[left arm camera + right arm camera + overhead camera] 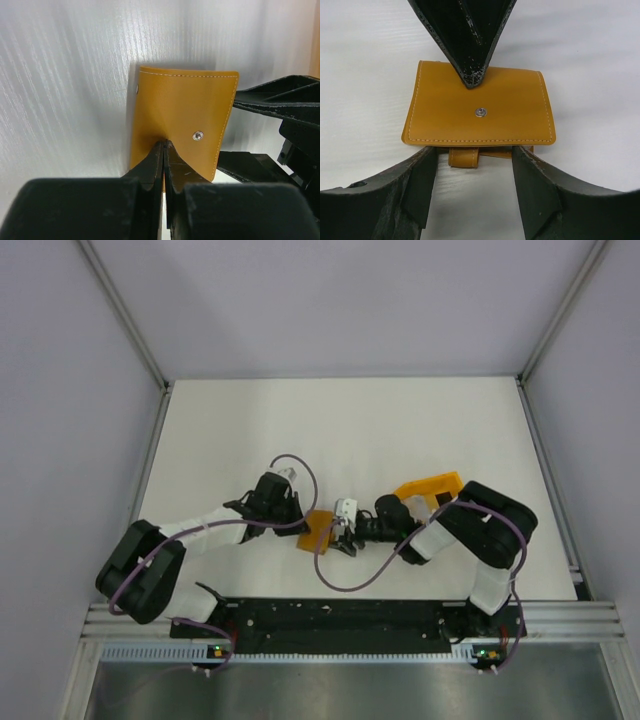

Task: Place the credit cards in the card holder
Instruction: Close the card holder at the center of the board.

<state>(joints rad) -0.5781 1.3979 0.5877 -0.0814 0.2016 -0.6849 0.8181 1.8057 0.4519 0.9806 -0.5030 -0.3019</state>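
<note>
The card holder (480, 110) is sitting folded shut on the white table (350, 430), showing its plain orange outside. Pale stitching is running along its edges, and a small metal snap stud (480, 112) is showing on the face turned toward the right wrist camera. A short orange strap tab (463, 156) is poking out under the card holder's near edge in that view.

The left gripper (164, 147) is pressing down on the top face of the card holder with its two black fingers pressed together, and the leather is lying smooth under them. From here I cannot tell whether the card holder is lying flat or is being tipped up at one edge.

The right gripper (475, 150) is waiting on the opposite side of the card holder. Its jaws are standing wide apart and are gripping nothing, with the strap tab between the fingertips.

From above, the two grippers are facing each other across the card holder. A second orange piece (430, 485) is lying beyond the card holder, behind the right arm, and it is too small to make out.
</note>
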